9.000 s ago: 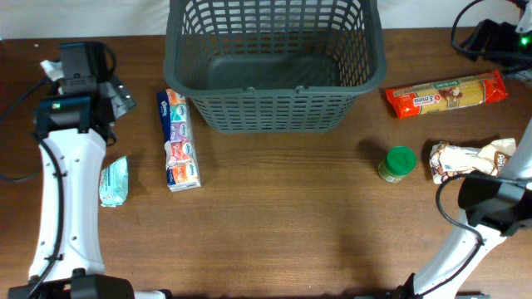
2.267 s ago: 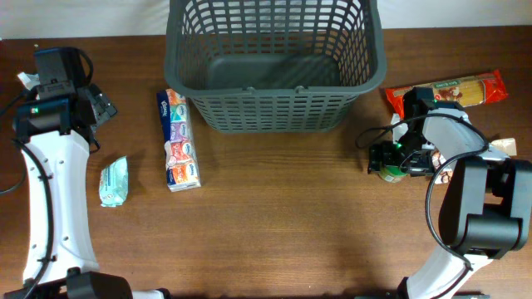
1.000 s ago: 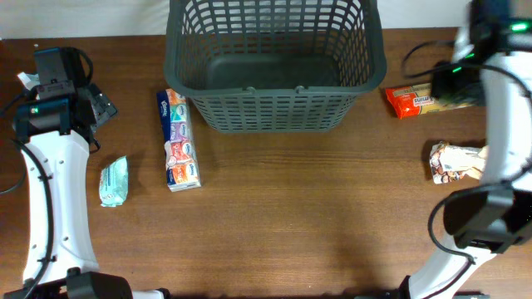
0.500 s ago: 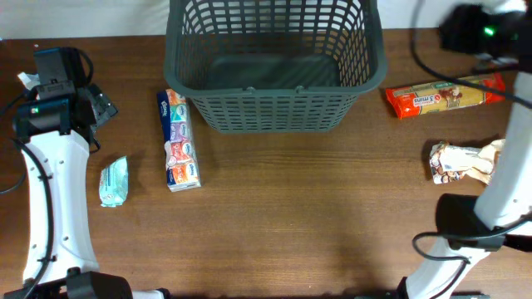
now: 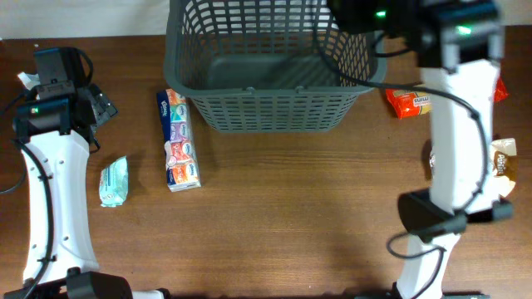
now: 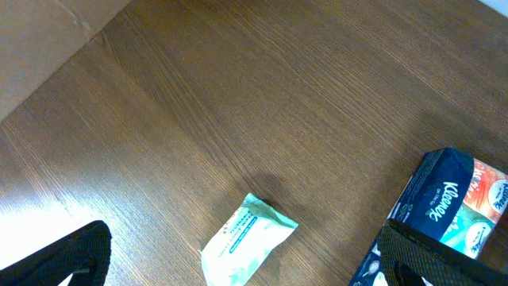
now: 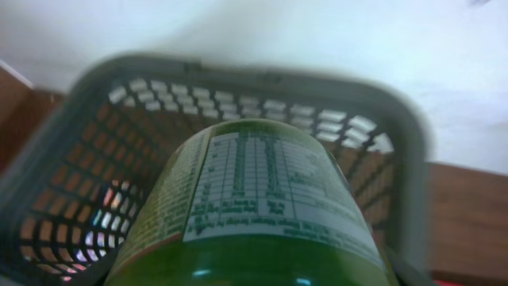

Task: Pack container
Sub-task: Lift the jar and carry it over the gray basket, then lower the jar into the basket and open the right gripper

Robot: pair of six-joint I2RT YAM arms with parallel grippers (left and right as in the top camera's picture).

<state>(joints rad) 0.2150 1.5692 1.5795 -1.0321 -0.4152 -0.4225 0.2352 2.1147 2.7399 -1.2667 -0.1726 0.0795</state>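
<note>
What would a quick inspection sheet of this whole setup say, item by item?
Surface: brown wooden table, no spills seen.
Job's things: basket, nothing seen inside; jar held over it.
Clutter: tissue pack, wipes, pasta, snack bag on the table.
Left end effector: open, empty.
Right end effector: shut on jar.
Cables: black cable beside left arm.
Surroundings: white backdrop behind table.

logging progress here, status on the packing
Left gripper open, over the wipes pack. Right gripper shut on green jar, above the basket. Basket floor looks bare, nothing blocking the drop.
</note>
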